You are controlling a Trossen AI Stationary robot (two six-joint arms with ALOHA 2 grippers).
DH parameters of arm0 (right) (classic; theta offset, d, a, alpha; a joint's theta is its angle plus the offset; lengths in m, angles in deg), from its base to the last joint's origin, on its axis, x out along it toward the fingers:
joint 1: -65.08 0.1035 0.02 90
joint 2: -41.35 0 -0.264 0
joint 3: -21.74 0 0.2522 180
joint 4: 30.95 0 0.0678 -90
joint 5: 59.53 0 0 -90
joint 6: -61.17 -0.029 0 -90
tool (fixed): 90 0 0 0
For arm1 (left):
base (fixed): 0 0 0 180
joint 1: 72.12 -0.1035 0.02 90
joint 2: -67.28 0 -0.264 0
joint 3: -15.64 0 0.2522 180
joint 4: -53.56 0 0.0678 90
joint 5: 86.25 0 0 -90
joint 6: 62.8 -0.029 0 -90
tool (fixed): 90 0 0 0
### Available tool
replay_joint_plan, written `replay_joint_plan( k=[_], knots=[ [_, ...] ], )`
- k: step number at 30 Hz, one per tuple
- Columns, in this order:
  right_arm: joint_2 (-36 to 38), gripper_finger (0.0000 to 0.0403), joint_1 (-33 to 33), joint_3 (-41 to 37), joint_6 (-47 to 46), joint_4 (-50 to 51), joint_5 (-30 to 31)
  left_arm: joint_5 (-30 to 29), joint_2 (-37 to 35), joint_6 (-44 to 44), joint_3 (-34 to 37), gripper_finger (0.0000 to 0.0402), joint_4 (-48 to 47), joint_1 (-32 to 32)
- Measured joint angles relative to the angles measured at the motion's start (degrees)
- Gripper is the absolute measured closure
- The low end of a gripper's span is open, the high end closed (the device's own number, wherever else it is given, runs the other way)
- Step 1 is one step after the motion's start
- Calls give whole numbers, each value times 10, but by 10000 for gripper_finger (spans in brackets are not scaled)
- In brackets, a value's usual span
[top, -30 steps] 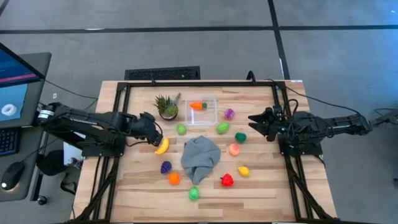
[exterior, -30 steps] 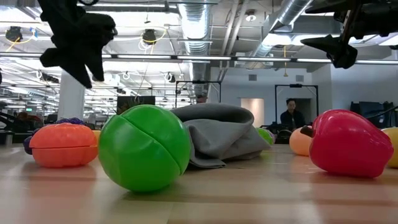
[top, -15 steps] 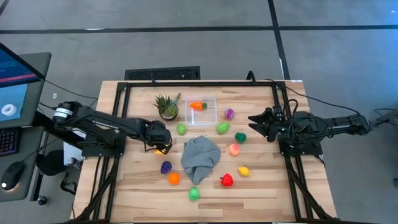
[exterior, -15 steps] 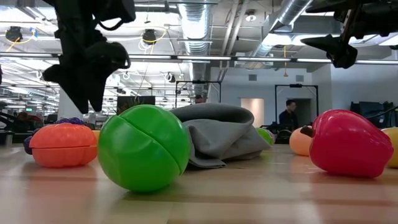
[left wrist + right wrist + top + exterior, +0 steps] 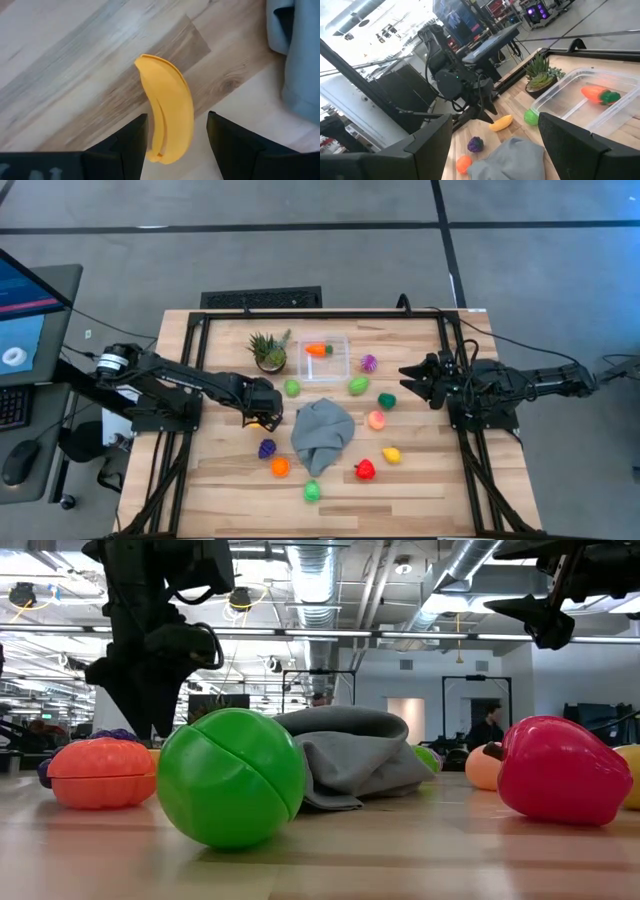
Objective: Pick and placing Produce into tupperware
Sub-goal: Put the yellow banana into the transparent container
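Observation:
A yellow banana [image 5: 167,115] lies flat on the wooden table, left of the grey cloth [image 5: 322,432]. My left gripper [image 5: 262,418] points down over it, open, with one finger on each side of the banana's near end; I see no clear touch. The clear tupperware [image 5: 345,342] stands at the far middle with an orange carrot [image 5: 317,350] inside. Other produce lies loose around the cloth. My right gripper [image 5: 405,370] hangs level and open above the table's right side, with nothing between its fingers.
A spiky potted plant [image 5: 268,352] stands just left of the tupperware. Loose pieces: purple grapes [image 5: 267,448], an orange piece [image 5: 280,467], a green ball [image 5: 313,491], a red pepper [image 5: 365,470] and several more to the right of the cloth.
My left gripper has come down and gone toward the table's right, over the banana, tipping to point more steeply down. The banana has stayed where it lay. The gap between the fingers looks the same.

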Motion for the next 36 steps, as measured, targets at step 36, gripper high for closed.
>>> replay_joint_plan(
  k=[36],
  knots=[
    [0, 85, 0, 0, -6, 1, 0, 30, 10, 21, 47, 115, 60, -30]
  ],
)
